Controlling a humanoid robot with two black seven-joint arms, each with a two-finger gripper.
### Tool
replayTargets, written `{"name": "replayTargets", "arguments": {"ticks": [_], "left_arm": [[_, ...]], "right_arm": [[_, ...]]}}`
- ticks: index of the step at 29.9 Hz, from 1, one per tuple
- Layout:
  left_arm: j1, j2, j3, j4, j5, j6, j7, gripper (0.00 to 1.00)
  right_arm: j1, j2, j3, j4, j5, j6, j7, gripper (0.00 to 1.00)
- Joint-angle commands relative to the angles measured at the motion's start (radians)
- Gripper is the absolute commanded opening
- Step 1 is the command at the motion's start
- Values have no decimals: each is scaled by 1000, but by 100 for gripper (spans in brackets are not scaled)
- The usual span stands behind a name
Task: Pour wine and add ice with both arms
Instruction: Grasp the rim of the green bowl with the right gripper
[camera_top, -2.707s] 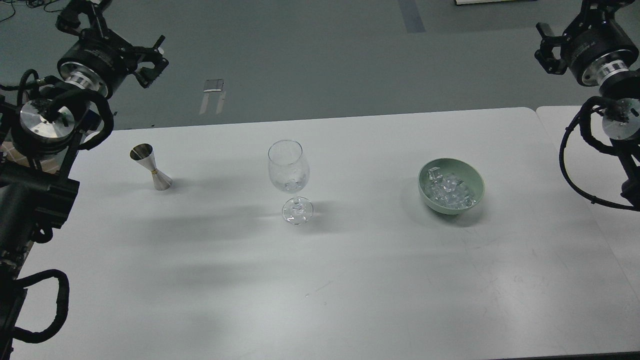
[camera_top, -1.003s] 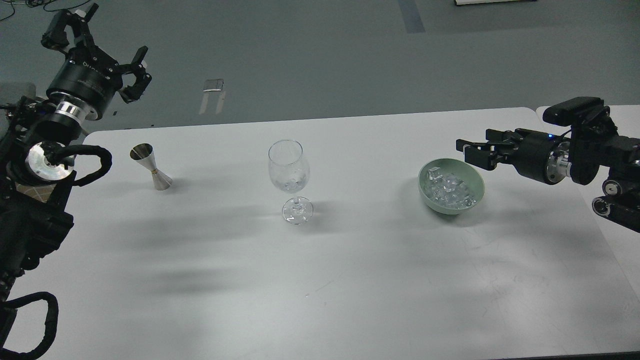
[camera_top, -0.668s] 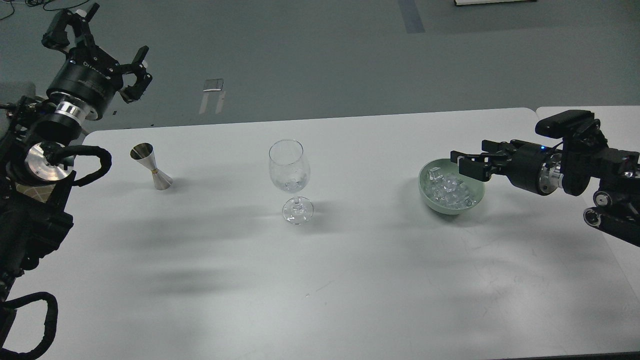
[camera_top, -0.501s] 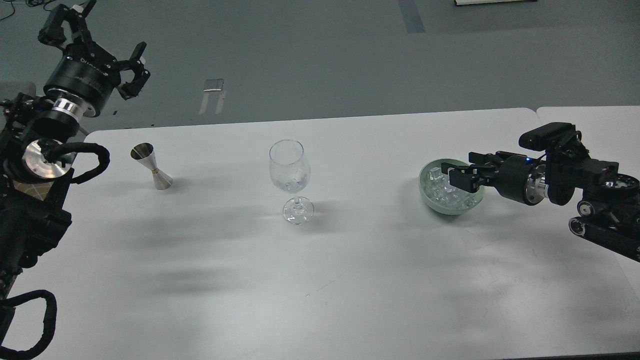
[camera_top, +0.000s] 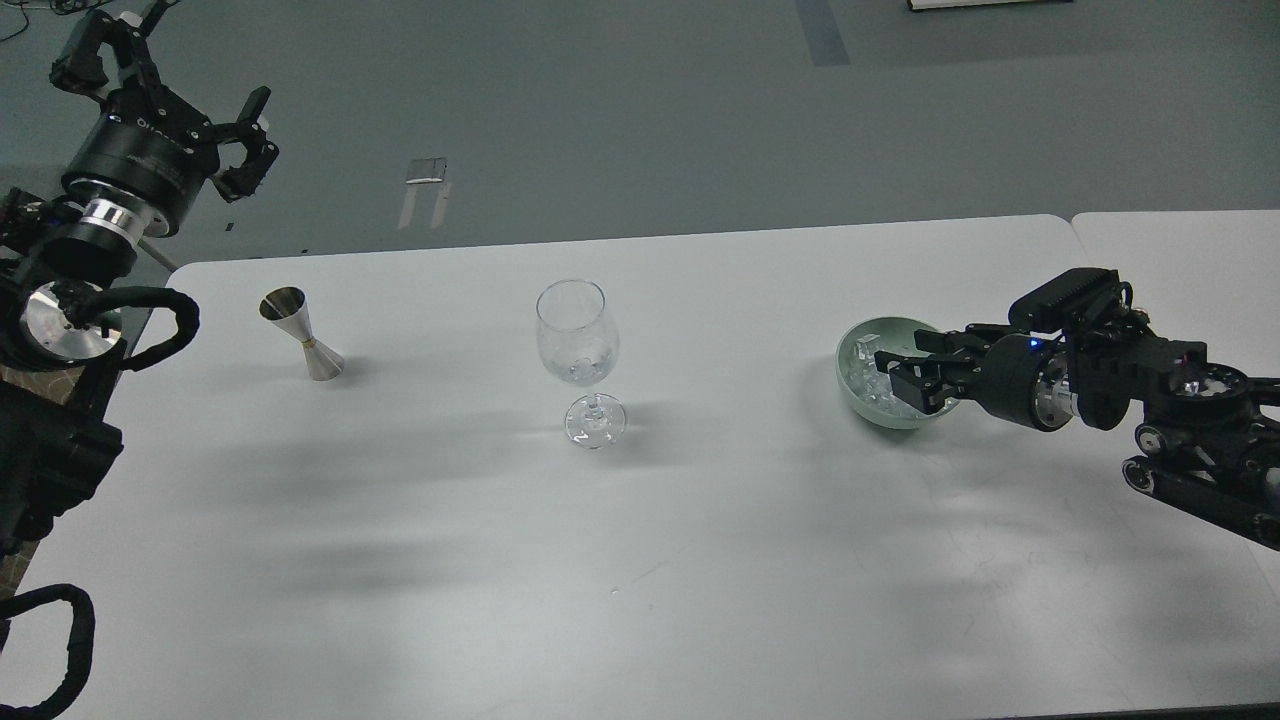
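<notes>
Ice (camera_top: 868, 372) sits heaped in a pale green bowl (camera_top: 858, 336) on the right half of the white table (camera_top: 640, 560), and the right gripper (camera_top: 903, 367) reaches into that bowl from the right, its two black fingers spread apart with the cubes just under and between them. Whether a fingertip actually touches a cube cannot be told, since the gripper covers much of the heap. The right arm (camera_top: 1150, 390) lies low and nearly level over the table edge, with a small blue light glowing on its wrist.

Well apart to the left, the stemmed glass (camera_top: 578, 345) stands upright near the table's middle. A faint glint low in its bowl may be the wine, though the liquid is too clear to make out for sure. Further left stands a steel jigger (camera_top: 302, 333), shaped like two cones joined at a narrow waist, shiny and tilted a little in this view. Nothing stands between the bowl and the glass; the tabletop between them is bare and matt, with faint scuffs towards the near right.

The left gripper (camera_top: 165, 75) is raised high at the upper left, over the grey floor beyond the table's far edge, its claws splayed wide and holding nothing. It is well apart from the jigger below it. The left arm (camera_top: 70, 320) shows a silver round cap and looping black cable (camera_top: 150, 310).
</notes>
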Motion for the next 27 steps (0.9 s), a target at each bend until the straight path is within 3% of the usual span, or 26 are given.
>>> {"name": "replayTargets", "arguments": {"ticks": [1,4,23,27], "left_arm": [[2,4,0,0,-1,1,0,98],[0,6,-3,0,-1,1,0,98],[2,26,2,5,-1,0,0,98],[3,26,3,12,-1,-4,0,98]], "right_arm": [[-10,1,1,-3,0,-1,0,56],[-14,3,1,-3,2,-1,0,52],[-33,58,2,-53,2,-1,0,52],[-33,63,2,-58,3,-1,0,46]]}}
